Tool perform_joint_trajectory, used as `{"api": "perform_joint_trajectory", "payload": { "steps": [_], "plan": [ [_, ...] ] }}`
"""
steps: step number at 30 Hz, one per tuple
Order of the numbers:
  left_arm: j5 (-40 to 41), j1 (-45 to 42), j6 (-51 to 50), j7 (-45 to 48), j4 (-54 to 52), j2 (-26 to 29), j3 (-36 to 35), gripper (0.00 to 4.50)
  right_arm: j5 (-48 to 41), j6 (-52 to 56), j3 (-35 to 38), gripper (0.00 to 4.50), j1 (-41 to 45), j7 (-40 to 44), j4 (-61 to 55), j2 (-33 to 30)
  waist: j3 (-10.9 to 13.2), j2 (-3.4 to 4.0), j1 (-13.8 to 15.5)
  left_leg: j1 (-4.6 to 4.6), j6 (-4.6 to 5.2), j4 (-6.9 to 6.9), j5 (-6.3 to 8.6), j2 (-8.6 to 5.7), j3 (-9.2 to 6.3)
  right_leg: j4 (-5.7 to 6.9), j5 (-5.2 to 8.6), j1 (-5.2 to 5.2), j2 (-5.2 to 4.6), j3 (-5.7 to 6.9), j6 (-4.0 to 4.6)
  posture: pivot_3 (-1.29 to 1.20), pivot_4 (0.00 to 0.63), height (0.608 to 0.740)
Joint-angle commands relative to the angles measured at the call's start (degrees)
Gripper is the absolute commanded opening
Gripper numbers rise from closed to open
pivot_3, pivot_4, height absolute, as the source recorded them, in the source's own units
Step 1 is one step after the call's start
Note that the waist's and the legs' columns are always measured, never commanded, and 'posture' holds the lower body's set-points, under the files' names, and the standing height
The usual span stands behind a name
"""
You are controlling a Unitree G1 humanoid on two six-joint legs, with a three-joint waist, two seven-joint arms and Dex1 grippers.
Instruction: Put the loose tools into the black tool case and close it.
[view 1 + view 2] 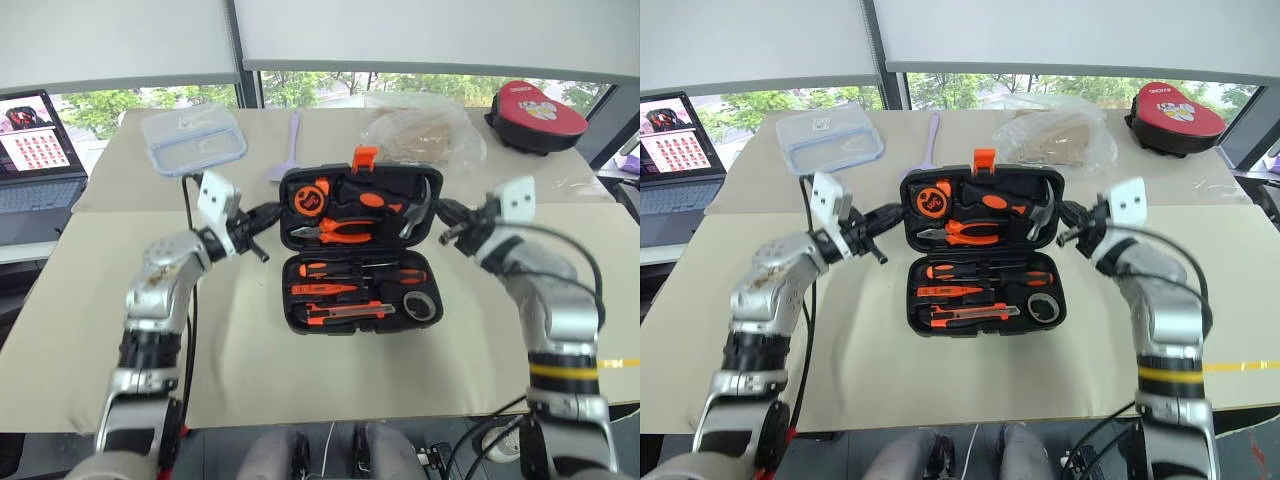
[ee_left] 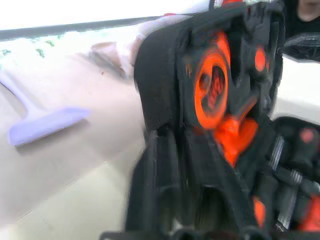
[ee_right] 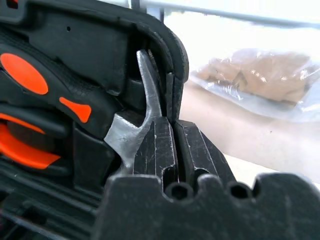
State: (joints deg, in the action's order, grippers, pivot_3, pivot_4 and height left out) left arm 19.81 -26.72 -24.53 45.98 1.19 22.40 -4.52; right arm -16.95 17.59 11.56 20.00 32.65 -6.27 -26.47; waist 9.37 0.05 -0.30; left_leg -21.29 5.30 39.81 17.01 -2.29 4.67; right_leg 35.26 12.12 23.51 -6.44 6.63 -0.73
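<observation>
The black tool case [image 1: 300, 320] lies open in the middle of the table, its lid [image 1: 432, 180] tilted up with an orange latch [image 1: 364, 157] on top. Two long screwdrivers [image 1: 360, 272], the small tester [image 1: 325, 289], the utility knife [image 1: 350, 313] and the tape roll [image 1: 420, 304] rest in the lower half's slots. My left gripper [image 1: 268, 235] is at the lid's left edge, its fingers nearly shut and holding nothing. At the lid's right edge, beside the hammer head [image 3: 145, 95], my right gripper [image 3: 175, 125] is shut with nothing between its fingers.
Behind the case lie a lilac spatula [image 1: 288, 150], a clear lidded box [image 1: 193, 138], a plastic bag [image 1: 422, 130] and a red-topped round case [image 1: 537, 115]. A laptop [image 1: 35, 150] stands at the far left. The table's near edge runs well below the case.
</observation>
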Motion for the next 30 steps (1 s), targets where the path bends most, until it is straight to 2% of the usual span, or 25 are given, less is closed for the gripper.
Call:
{"api": "perform_joint_trajectory", "payload": {
  "steps": [1,3,4,5,7,8,11,13,15,16,19,21,23,24,25,26,30],
  "plan": [
    [3.79,5.24,-4.32,-0.63,-10.2,0.96,0.03,2.17,-5.1,-3.81,0.21,0.73,-7.07,6.26,-11.35,-1.05,0.02,-0.03,-0.14,0.0,0.0,0.02,0.0,0.04,0.0,-0.15,0.0,-0.01,0.02,-0.01,0.0,0.0,0.15,0.728],
    [5.84,10.67,-7.63,-1.12,-16.51,3.07,-1.92,2.83,-8.9,-1.08,3.68,1.2,-13.37,7.13,-18.41,-2.83,0.03,0.0,-0.28,0.14,-0.01,0.07,0.01,0.11,0.0,-0.17,0.0,-0.11,-0.01,-0.13,0.01,0.0,0.15,0.728],
    [7.04,13.44,-9.43,-1.13,-19.56,4.62,-3.22,3.3,-9.98,0.35,5.25,1.65,-16.83,7.55,-21.62,-4.35,0.03,0.0,-0.4,0.15,-0.03,0.07,0.02,0.15,0.01,-0.16,-0.02,-0.12,-0.13,-0.43,0.03,0.0,0.15,0.728],
    [8.75,16.06,-11.41,-1.07,-22.28,6.4,-5.42,3.54,-11.23,1.67,7.33,1.88,-20.81,8.71,-24.57,-6.25,0.03,0.01,-0.48,0.22,-0.08,0.06,0.04,0.22,0.01,-0.15,-0.02,-0.12,-0.13,-0.63,0.04,0.0,0.15,0.728],
    [12.79,19.58,-15.9,-0.43,-25.34,10.63,-10.41,4.35,-14.56,5.09,11.92,2.64,-28.18,11.59,-28.87,-10.21,0.05,0.01,-0.44,0.22,-0.26,0.04,0.15,0.27,0.04,-0.09,0.02,-0.05,-0.1,-0.76,0.11,0.0,0.15,0.728],
    [15.55,20.84,-18.81,0.87,-25.85,13.46,-12.95,4.47,-16.29,6.89,14.03,2.68,-31.8,13.49,-30.49,-12.37,0.06,0.0,-0.33,0.25,-0.47,0.05,0.26,0.31,0.04,-0.04,0.06,-0.04,-0.1,-0.8,0.17,0.0,0.15,0.728],
    [24.5,24.71,-27.88,13.28,-22.98,26.37,-19.47,4.47,-20.15,10.8,18.69,2.68,-42.22,21.71,-33.93,-18.42,0.08,-0.02,0.28,0.22,-0.55,0.19,0.32,0.35,0.04,0.12,0.05,-0.02,-0.13,-0.83,0.3,0.0,0.15,0.728],
    [23.66,24.59,-26.81,19.16,-17.9,32.63,-18.79,4.47,-20.3,11.44,18.73,2.68,-45.93,24.58,-34.75,-21.16,0.06,-0.07,0.59,0.26,-0.62,0.2,0.37,0.43,0.04,0.11,0.24,-0.02,-0.09,-0.82,0.06,0.0,0.15,0.728],
    [19.02,21.11,-21.39,21.18,-12.2,35.38,-14.29,4.47,-18.51,10.59,16.76,2.68,-47.08,25.53,-34.76,-22.85,0.07,-0.02,1.16,0.32,-0.67,0.19,0.43,0.41,0.05,0.04,0.32,-0.05,-0.11,-0.85,-0.05,0.0,0.15,0.728],
    [15.58,17.08,-18.14,20.75,-8.41,35.26,-10.66,4.47,-16.74,9.68,14.87,2.68,-46.61,25.25,-34.31,-23.37,0.06,0.03,1.54,0.31,-0.66,0.17,0.44,0.37,0.06,-0.03,0.3,-0.04,-0.13,-0.84,-0.05,0.0,0.15,0.728],
    [5.92,1.42,-10.92,18.06,3.4,30.07,0.28,4.5,-12.18,8.12,8.92,2.02,-44.14,24.46,-33.03,-24.66,0.05,-0.03,3.38,0.43,-0.66,0.2,0.44,0.3,0.06,-0.04,0.22,0.01,-0.19,-0.87,0.02,0.0,0.15,0.728],
    [1.06,-6.51,-5.89,17.18,10.21,25.56,5.04,4.5,-10.49,7.87,6.06,1.34,-42.07,23.82,-32.24,-24.88,0.03,-0.17,4.1,0.23,-0.66,0.29,0.42,0.28,0.07,-0.06,0.05,0.1,-0.2,-0.87,0.07,0.0,0.15,0.728],
    [-2.66,-13.39,-0.45,16.56,17.33,20.53,8.45,3.98,-8.26,7.08,3.1,0.58,-39.91,23.55,-31.18,-25.19,-0.07,-0.41,4.18,-0.13,-0.6,0.41,0.4,0.2,0.14,-0.03,-0.39,0.42,-0.15,-1.0,0.41,0.0,0.15,0.728],
    [-4.27,-16.57,2.53,16.61,20.95,17.93,9.9,3.87,-6.76,6.0,1.58,0.4,-38.86,23.65,-30.39,-25.38,-0.09,-0.5,3.83,-0.31,-0.57,0.48,0.39,0.19,0.17,0.0,-0.43,0.46,-0.11,-1.03,0.4,0.0,0.15,0.728],
    [-5.44,-18.71,4.79,16.83,23.72,16.22,10.8,3.43,-5.73,5.22,0.58,0.03,-38.18,23.75,-29.82,-25.48,-0.1,-0.52,3.71,-0.74,-0.27,0.72,0.21,0.2,0.22,0.05,-0.54,0.73,-0.02,-1.0,0.41,0.0,0.15,0.728],
    [-6.73,-20.85,7.18,17.16,26.73,14.5,11.72,3.04,-4.46,4.37,-0.48,0.0,-37.41,23.78,-29.02,-25.64,-0.07,-0.56,3.47,-0.82,0.22,0.89,-0.08,0.18,0.22,0.06,-0.53,0.72,0.27,-0.86,0.38,0.0,0.15,0.728],
    [-13.32,-28.65,19.16,19.7,39.38,7.14,17.49,1.57,-2.18,3.54,-4.64,0.0,-32.75,24.42,-25.69,-25.8,0.04,-0.74,2.53,-1.05,0.24,0.96,-0.09,0.15,0.23,-0.26,-0.56,0.66,0.28,-0.42,0.22,0.0,0.15,0.728]
  ]
}}
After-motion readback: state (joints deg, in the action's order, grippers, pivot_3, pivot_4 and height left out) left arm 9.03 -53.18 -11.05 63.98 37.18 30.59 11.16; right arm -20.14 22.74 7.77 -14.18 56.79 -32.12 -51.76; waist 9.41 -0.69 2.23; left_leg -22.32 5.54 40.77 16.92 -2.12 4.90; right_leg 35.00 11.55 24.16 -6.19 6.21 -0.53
